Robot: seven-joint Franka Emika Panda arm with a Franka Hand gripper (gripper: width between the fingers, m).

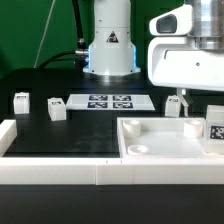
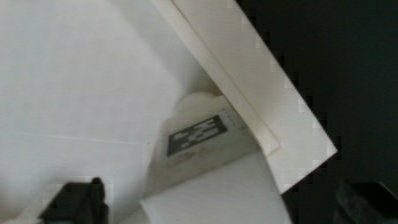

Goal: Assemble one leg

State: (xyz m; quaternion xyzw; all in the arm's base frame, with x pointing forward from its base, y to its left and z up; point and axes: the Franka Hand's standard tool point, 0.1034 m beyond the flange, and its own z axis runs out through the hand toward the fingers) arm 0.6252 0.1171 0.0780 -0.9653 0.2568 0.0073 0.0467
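Observation:
The leg (image 2: 199, 138), a stubby white post with a black-and-white tag, stands upright in a corner, inside the rim (image 2: 267, 110) of the big white tray-like part. My gripper (image 2: 217, 207) is open. Its dark fingertips (image 2: 75, 205) stand wide apart on either side of the leg and do not touch it. In the exterior view the gripper (image 1: 179, 99) hangs under the white wrist housing, over the tray part's (image 1: 150, 137) near right corner. One tagged leg stands there; another stands on the table behind the tray part.
Two more legs (image 1: 21, 100) (image 1: 56, 109) stand on the black table at the exterior view's left. The marker board (image 1: 108, 101) lies in front of the robot base (image 1: 110, 50). A low white wall (image 1: 60, 170) runs along the front edge.

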